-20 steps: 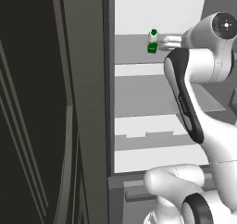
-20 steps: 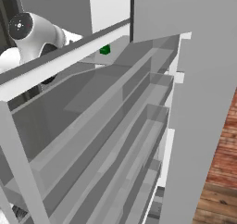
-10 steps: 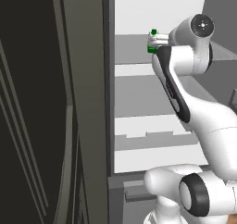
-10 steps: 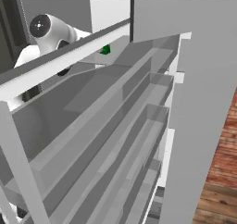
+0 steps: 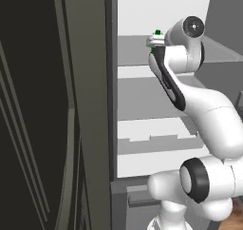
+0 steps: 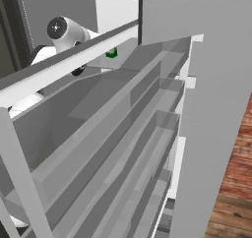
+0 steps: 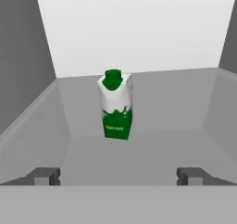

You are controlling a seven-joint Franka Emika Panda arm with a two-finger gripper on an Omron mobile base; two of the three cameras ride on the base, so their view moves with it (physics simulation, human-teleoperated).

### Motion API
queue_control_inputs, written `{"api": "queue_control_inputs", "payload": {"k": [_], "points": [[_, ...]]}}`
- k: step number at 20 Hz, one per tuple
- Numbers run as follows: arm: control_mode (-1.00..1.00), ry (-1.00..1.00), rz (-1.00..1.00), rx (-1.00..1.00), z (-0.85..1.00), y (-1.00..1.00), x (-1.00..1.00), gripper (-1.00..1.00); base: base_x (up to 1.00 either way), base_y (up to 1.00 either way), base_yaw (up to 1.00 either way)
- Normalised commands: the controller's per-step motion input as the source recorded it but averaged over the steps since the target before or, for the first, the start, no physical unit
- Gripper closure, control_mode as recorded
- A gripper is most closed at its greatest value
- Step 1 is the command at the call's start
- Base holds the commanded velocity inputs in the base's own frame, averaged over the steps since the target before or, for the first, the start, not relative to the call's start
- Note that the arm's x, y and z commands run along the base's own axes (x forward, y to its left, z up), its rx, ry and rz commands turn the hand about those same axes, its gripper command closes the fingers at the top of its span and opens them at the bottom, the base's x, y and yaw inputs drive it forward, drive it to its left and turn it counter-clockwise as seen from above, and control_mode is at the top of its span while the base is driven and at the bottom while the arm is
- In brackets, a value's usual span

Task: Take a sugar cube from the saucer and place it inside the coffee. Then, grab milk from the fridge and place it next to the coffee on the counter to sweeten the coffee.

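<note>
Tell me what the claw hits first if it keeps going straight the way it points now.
Most likely the milk, standing upright on the fridge shelf ahead, roughly centred between the open claw fingertips. Nothing lies between them, though depth is unclear.

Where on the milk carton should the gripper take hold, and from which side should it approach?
Grip the milk carton at its flat side walls, around the middle of the body, coming straight in from the open front of the fridge shelf. It stands upright, centred ahead of the open gripper, and the cap on top offers little hold.
</note>
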Motion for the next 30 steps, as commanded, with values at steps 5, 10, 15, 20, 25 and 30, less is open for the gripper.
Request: {"api": "queue_control_inputs", "payload": {"k": [5,10,15,20,25,30], "points": [[-1.00,0.00,0.00,0.00,-0.03,0.00,0.49,-1.00,0.00,0.00,0.00],[-1.00,0.01,-0.01,0.00,-0.01,0.00,0.51,-1.00,0.00,0.00,0.00],[-1.00,0.02,-0.01,0.00,-0.03,0.00,0.47,-1.00,0.00,0.00,0.00],[-1.00,0.01,-0.01,0.00,-0.06,0.00,0.41,-1.00,0.00,0.00,0.00],[-1.00,0.00,-0.02,0.00,-0.03,0.00,0.33,-1.00,0.00,0.00,0.00],[-1.00,0.00,-0.01,0.00,-0.01,0.00,0.28,-1.00,0.00,0.00,0.00]]}}
